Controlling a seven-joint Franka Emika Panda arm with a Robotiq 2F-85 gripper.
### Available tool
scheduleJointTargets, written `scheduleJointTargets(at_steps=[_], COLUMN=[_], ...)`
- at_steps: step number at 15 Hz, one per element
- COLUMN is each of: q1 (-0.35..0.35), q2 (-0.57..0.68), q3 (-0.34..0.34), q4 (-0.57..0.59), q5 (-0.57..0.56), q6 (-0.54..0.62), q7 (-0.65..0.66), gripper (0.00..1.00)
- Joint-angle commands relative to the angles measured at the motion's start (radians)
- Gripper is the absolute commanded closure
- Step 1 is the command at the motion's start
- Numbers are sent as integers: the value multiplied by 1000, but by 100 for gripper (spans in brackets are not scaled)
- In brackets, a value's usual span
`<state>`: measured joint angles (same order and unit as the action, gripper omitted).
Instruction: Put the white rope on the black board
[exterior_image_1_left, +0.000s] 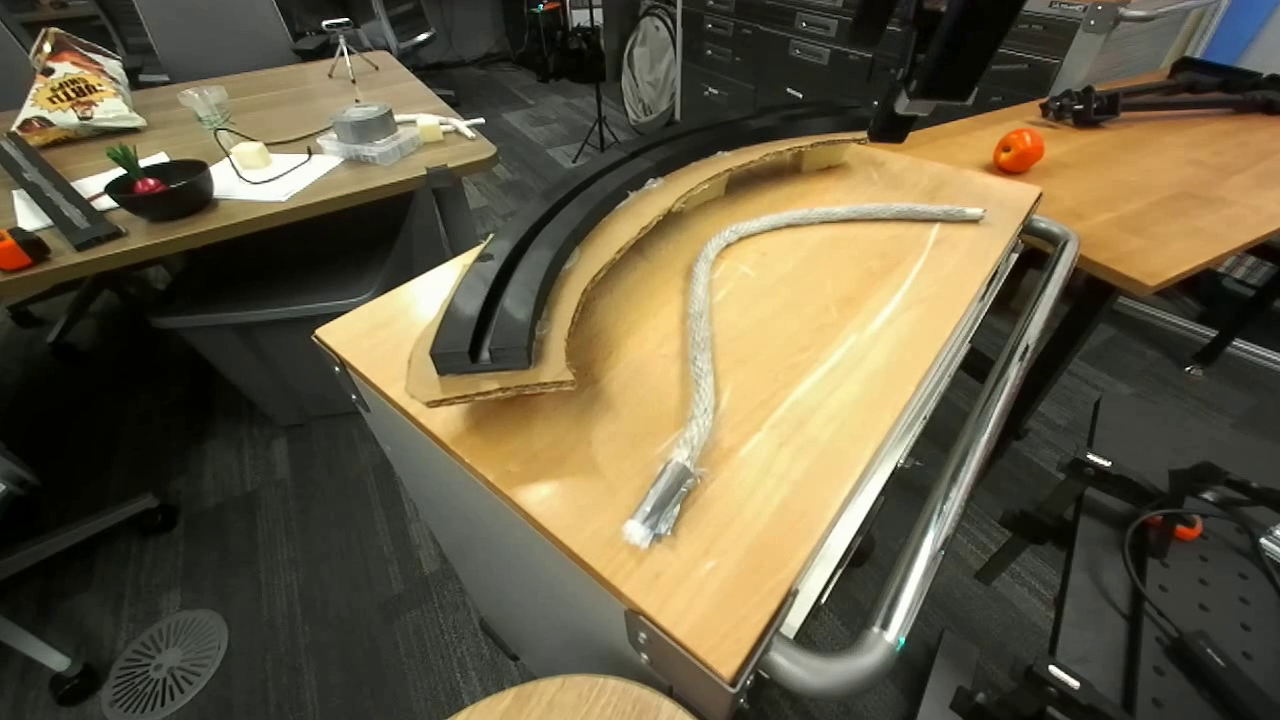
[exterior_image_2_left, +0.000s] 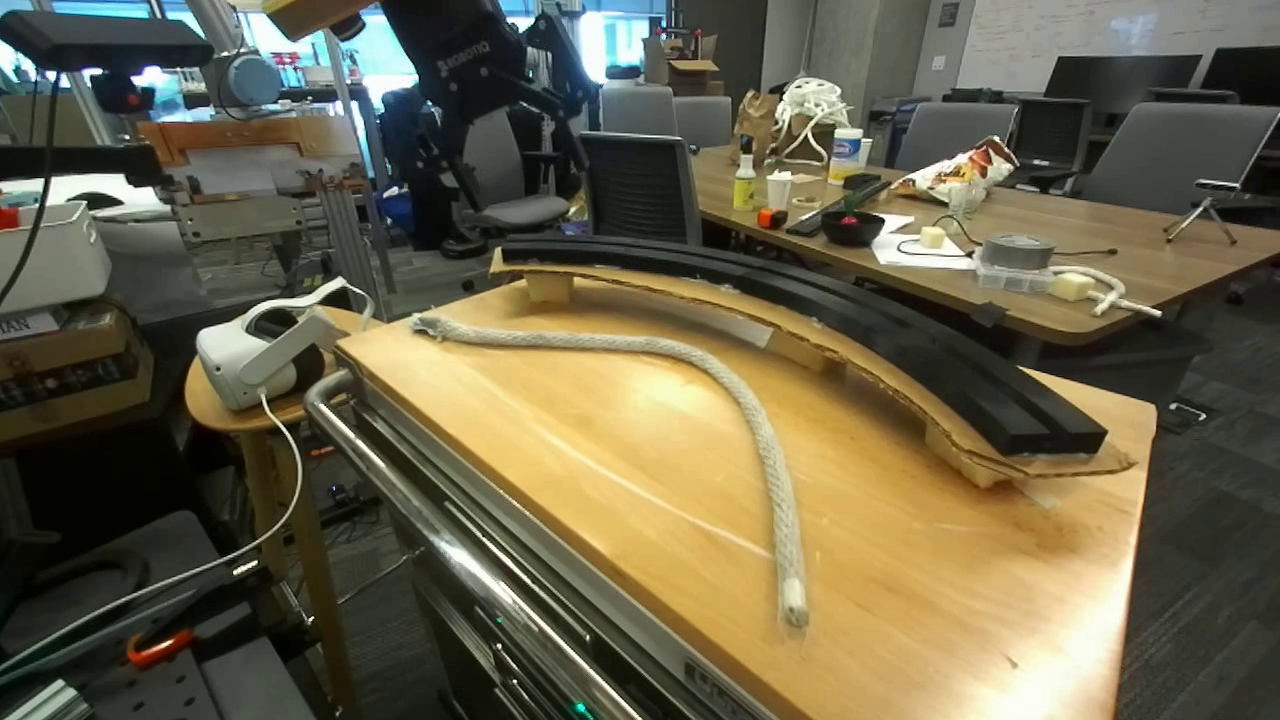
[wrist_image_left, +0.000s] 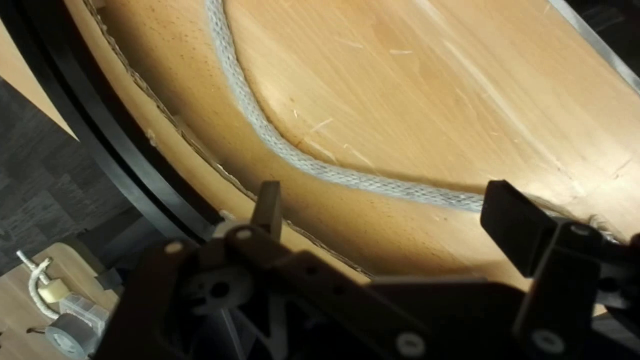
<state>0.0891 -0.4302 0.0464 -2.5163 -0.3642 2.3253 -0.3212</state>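
Note:
The white rope (exterior_image_1_left: 700, 325) lies in a bent curve on the tan wooden tabletop, one end wrapped in silver tape. It also shows in an exterior view (exterior_image_2_left: 768, 450) and in the wrist view (wrist_image_left: 295, 157). The black board (exterior_image_1_left: 548, 245), an arc with a lengthwise groove, stands on a cardboard base beside the rope, apart from it. It also shows in an exterior view (exterior_image_2_left: 880, 335) and in the wrist view (wrist_image_left: 120, 142). My gripper (exterior_image_2_left: 528, 180) hangs above the table's far end, near the rope's taped end. In the wrist view its fingers (wrist_image_left: 382, 205) are wide apart and empty.
The cardboard base (exterior_image_1_left: 500, 388) is raised on small blocks. A metal rail (exterior_image_1_left: 960, 480) runs along the cart's side. A stool with a white headset (exterior_image_2_left: 240, 360) stands beside the cart. A second table (exterior_image_1_left: 1150, 170) holds an orange tomato-like object (exterior_image_1_left: 1018, 150).

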Motion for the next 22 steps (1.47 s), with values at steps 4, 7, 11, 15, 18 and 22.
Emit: scheduleJointTargets(at_steps=[4,7,11,15,18,22], q1=[59,151,252,199,204,229], q2=[-30,33,106,114,103,135], q3=[15,17,-46,-12,-32,-51], q4=[10,69,123,121,120,107], q5=[-78,3,211,215,217,291], q6=[34,74,119,24,4,48], q7=[-188,-279,-515,-541,-673,-933], gripper=[0,0,0,0,0,0])
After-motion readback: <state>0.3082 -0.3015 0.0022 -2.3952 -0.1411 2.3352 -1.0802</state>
